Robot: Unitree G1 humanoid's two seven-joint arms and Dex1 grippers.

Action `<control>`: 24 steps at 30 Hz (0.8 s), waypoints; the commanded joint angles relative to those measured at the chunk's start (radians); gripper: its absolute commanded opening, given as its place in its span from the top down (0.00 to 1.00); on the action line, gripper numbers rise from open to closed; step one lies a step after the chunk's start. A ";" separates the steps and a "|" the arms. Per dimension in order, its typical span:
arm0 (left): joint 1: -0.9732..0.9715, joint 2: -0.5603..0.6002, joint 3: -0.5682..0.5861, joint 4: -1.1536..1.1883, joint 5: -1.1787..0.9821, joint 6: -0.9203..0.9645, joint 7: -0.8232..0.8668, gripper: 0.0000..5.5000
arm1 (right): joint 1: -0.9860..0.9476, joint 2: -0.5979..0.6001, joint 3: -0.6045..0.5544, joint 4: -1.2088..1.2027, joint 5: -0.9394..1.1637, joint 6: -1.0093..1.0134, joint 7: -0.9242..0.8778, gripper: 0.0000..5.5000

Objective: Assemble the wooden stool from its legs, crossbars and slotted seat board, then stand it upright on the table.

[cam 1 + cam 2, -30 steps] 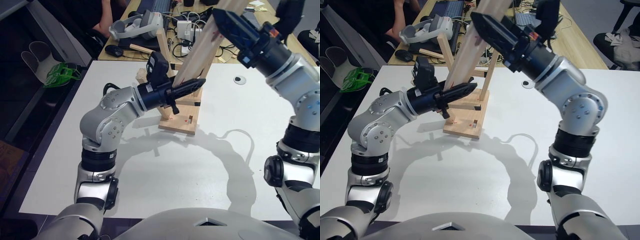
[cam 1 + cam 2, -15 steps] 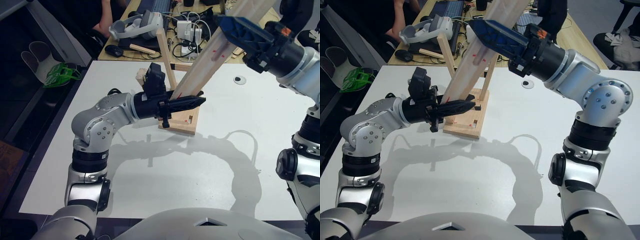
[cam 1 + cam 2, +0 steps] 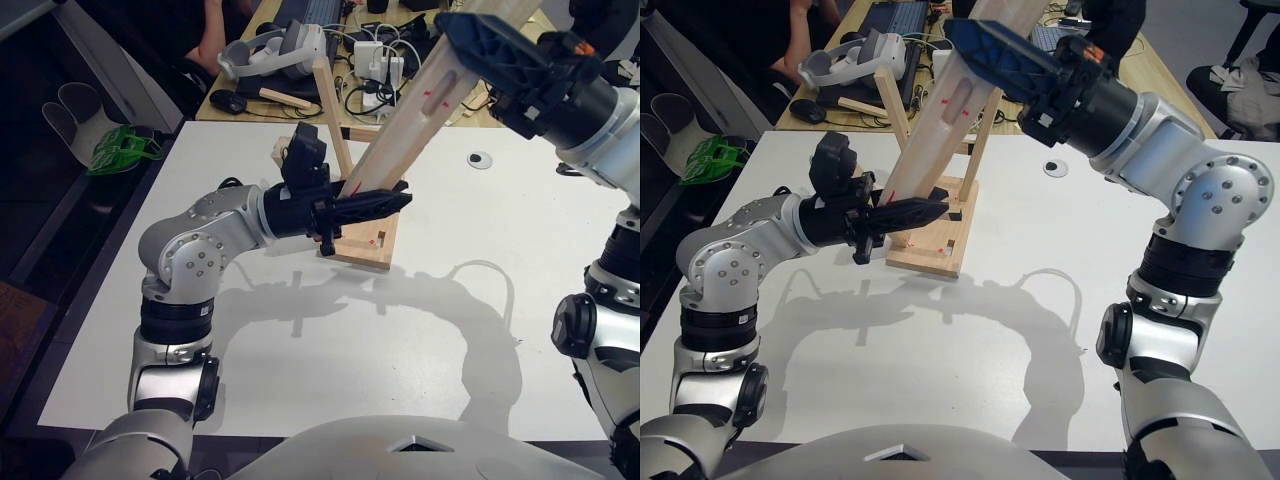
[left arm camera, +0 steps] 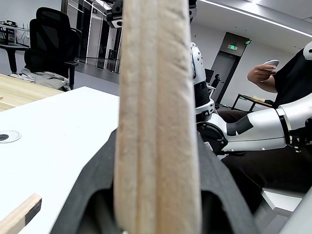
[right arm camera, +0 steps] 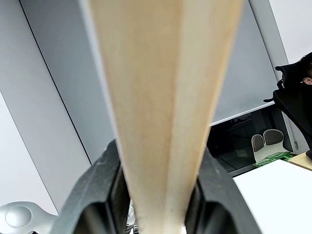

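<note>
The left arm rises near the left part of the counter's [image 3: 450,350] near edge, its elbow bent and held out toward the left edge. Its forearm runs nearly level toward the middle of the counter, well above the surface. The left hand [image 3: 385,203] lies sideways, its two dark fingers closed on the lower end of a slanted wooden board [image 3: 420,110], one finger on each face.

The right arm stands by the right edge, upper arm upright and elbow raised high. Its forearm points toward the far left corner, well above the counter. The right hand [image 3: 462,38] clamps its fingers on the upper part of the same board.
</note>
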 commanded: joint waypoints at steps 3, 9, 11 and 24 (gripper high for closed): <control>0.002 -0.001 -0.006 -0.006 0.016 -0.006 0.024 0.82 | -0.008 -0.004 0.002 -0.038 -0.072 -0.072 0.005 0.79; 0.003 -0.001 -0.005 0.000 0.022 -0.010 0.033 0.82 | -0.007 0.005 0.006 -0.034 -0.096 -0.107 0.003 0.55; 0.004 -0.004 -0.005 0.002 0.024 -0.013 0.037 0.82 | -0.010 0.001 0.007 -0.028 -0.095 -0.108 0.007 0.49; -0.005 -0.004 -0.006 -0.001 0.026 -0.019 0.037 0.82 | -0.016 -0.007 -0.008 0.000 -0.022 -0.061 -0.008 0.62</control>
